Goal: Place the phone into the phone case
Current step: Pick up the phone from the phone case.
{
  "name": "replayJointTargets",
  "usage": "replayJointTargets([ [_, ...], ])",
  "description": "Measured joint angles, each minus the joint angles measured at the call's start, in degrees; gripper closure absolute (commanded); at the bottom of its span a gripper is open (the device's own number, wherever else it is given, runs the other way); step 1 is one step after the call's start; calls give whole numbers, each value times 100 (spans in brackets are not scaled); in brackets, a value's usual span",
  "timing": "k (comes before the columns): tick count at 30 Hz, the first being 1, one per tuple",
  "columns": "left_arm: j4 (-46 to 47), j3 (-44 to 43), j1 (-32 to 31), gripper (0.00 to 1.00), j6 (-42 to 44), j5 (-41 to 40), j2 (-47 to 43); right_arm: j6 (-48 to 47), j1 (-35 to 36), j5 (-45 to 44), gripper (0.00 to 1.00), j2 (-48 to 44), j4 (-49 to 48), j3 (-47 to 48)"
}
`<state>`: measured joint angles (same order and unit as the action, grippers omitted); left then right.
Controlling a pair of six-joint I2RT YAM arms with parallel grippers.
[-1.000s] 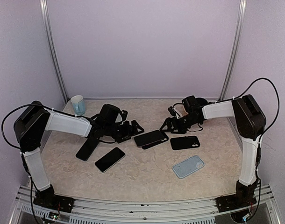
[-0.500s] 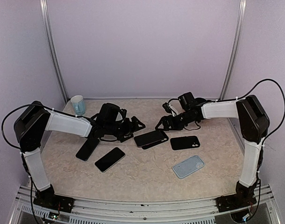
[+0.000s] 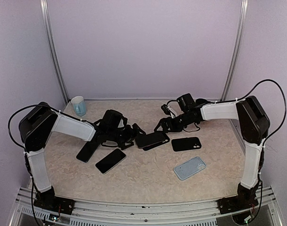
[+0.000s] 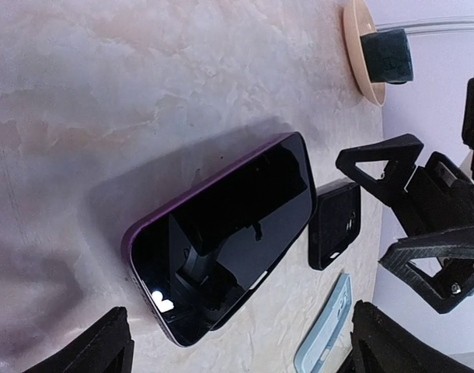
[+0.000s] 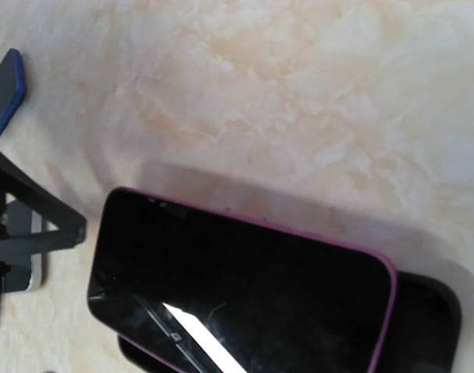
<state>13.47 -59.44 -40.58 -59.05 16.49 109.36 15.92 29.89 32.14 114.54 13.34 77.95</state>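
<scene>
A dark-screened phone (image 3: 152, 138) (image 4: 229, 233) (image 5: 237, 287) with a purple rim lies face up, askew on a black phone case (image 5: 430, 326) whose end sticks out from under it. My left gripper (image 3: 135, 134) (image 4: 245, 357) stands open just left of the phone, a finger (image 4: 105, 350) on each side of its near end, apart from it. My right gripper (image 3: 161, 127) (image 4: 360, 210) hovers open over the phone's far right end, holding nothing. Its own fingers do not show in the right wrist view.
A second black case (image 3: 186, 143) (image 4: 335, 224) lies right of the phone, and a light blue case (image 3: 189, 168) (image 4: 324, 342) lies nearer the front. Two more dark phones (image 3: 110, 160) (image 3: 88, 149) lie at the left. A pale blue mug (image 3: 78, 105) stands at the back left.
My right gripper has slid left toward the phone's far end. My left wrist has shifted slightly right and lower. The phone and the cases have stayed put.
</scene>
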Motion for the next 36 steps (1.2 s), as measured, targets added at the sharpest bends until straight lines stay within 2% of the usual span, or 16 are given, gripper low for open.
replayJointTargets([
  [13, 476, 48, 0, 7, -249, 264, 387, 24, 28, 24, 3, 433, -2, 109],
  [36, 2371, 844, 0, 16, -890, 566, 538, 70, 170, 125, 2, 551, -96, 140],
])
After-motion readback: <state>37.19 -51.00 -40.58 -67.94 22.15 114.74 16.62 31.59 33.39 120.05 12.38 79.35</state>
